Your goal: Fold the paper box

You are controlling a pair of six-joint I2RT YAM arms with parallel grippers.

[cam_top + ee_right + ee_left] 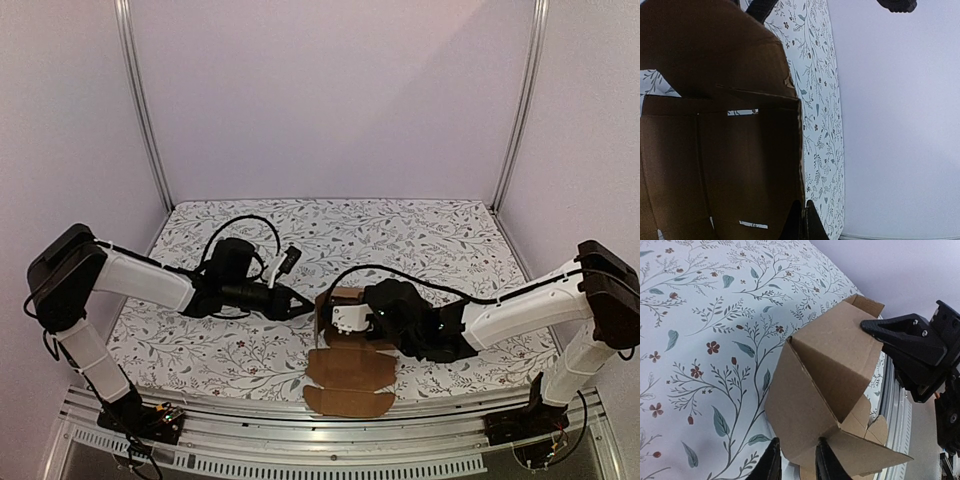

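Observation:
The paper box (348,372) is brown cardboard, half raised, near the middle of the table's front; its walls stand and its lid panel lies flat toward the near edge. In the left wrist view the paper box (835,350) shows a side flap angled outward. My left gripper (796,462) is open, its fingers slightly apart around that flap's lower corner, with a gap at the left finger. My right gripper (803,220) is shut on the edge of a standing wall of the paper box (730,165). From above, the left gripper (303,300) is left of the box and the right gripper (350,318) is over it.
A floral cloth (420,240) covers the table. White walls and metal posts (145,110) close in the back and sides. A metal rail (300,440) runs along the near edge. The box's lid reaches close to that edge.

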